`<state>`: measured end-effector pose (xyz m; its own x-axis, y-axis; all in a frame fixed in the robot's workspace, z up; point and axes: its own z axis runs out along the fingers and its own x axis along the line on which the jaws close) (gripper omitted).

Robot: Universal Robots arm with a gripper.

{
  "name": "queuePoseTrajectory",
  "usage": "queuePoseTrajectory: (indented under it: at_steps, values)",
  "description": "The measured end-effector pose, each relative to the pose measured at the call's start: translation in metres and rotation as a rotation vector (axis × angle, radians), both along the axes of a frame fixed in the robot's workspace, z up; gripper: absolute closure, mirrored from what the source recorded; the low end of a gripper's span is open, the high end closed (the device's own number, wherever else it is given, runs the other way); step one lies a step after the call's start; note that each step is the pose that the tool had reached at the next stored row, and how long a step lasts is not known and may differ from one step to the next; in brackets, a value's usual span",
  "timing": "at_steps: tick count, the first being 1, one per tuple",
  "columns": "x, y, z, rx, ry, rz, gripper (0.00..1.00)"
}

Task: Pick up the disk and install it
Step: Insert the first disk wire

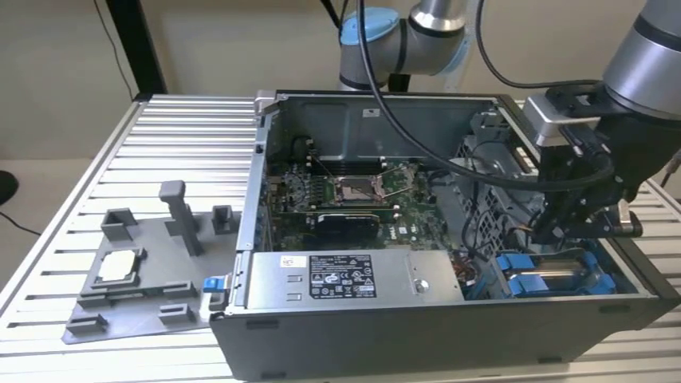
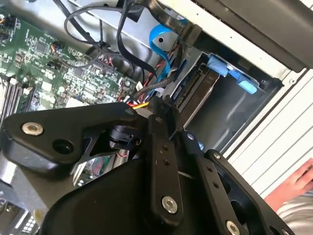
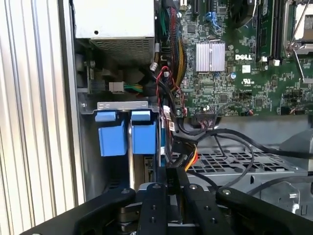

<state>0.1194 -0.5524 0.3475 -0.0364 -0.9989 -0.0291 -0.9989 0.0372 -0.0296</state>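
Hand (image 1: 556,230) hovers at the drive bay (image 3: 122,105) in a corner of the computer case (image 1: 426,335), grip I cannot tell, with the disk (image 3: 144,142) on edge in its slot; seating seems underway, calling for a straight, gentle push.

This looks like a robotics lab or test workshop rather than a home or an office. A grey industrial robot arm (image 1: 649,64) reaches over a worktop (image 1: 181,136) built of ribbed aluminium profiles. On it lies an opened desktop computer case (image 1: 352,335) with its green motherboard (image 1: 352,191) laid bare, and beside the case sits a grey plastic fixture (image 1: 139,311) with posts and pockets for parts. Behind everything stands a plain beige wall (image 1: 234,40).
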Motion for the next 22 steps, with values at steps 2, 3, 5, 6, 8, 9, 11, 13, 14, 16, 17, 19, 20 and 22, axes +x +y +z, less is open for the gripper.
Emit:
queuePoseTrajectory:
  at_steps: [2, 3, 5, 6, 8, 9, 11, 13, 14, 16, 17, 19, 20, 22]
  values:
    - [0.0041, 0.0, 0.0001, -0.0018, 0.0112, 0.0, 1.0]
    - [0.0073, 0.0, 0.0001, -0.0019, 0.0151, 0.0, 1.0]
    - [0.0151, 0.0, 0.0001, -0.0018, 0.0245, 0.0, 1.0]
    - [0.018, 0.0, 0.0001, -0.0019, 0.028, 0.0, 1.0]
    - [0.021, -0.0005, 0.0001, -0.0018, 0.0323, -0.001, 1.0]
    - [0.0213, -0.0011, 0.0001, -0.0018, 0.0338, -0.003, 1.0]
    - [0.0212, -0.0022, 0.0, -0.0016, 0.0346, -0.014, 1.0]
    - [0.0213, -0.0032, -0.0002, -0.0013, 0.0347, -0.031, 1.0]
    - [0.0213, -0.0037, -0.0002, -0.0012, 0.0347, -0.038, 1.0]
    - [0.0218, -0.0047, -0.0003, -0.001, 0.035, -0.047, 1.0]
    - [0.0228, -0.0048, -0.0003, -0.0011, 0.0354, -0.048, 1.0]
    - [0.0255, -0.0053, -0.0003, -0.0011, 0.0378, -0.048, 1.0]
    - [0.0269, -0.0062, -0.0003, -0.0012, 0.0409, -0.048, 1.0]
    - [0.0282, -0.0086, -0.0004, -0.0014, 0.0459, -0.048, 1.0]
